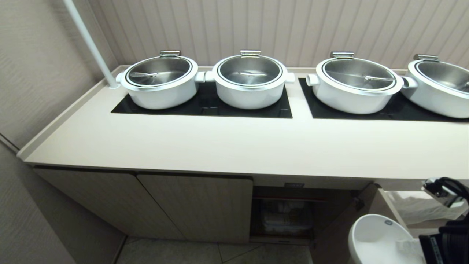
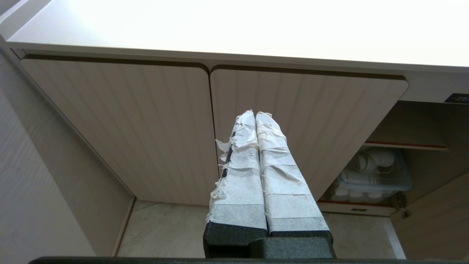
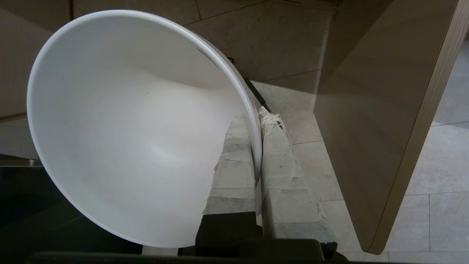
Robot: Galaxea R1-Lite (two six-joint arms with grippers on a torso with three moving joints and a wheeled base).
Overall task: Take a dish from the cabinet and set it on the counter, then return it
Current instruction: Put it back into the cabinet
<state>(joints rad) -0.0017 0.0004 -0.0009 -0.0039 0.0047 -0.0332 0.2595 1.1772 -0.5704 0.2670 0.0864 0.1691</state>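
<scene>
counter (image 1: 227, 146): long, flat, bare front strip ahead of the hobs; your set-down spot, I'd judge.
cabinet (image 1: 198, 205): left doors shut, right bay open with a door (image 3: 381, 121) swung out just beside the bowl; watch that edge.
bowl (image 1: 377, 238): out of the cabinet, below counter level at lower right, in your right gripper. Glazed ceramic, so likely stiff, slick, chippy, and light enough for one hand.
right gripper (image 3: 256, 146): clamped on the bowl's rim, one finger inside, one outside. Thin rim pinch, so it may pivot; keep it slow.
left gripper (image 2: 256, 117): fingers pressed together, holding nothing, parked facing the shut doors.
hold point: rim, as now; land it on the foot.
</scene>
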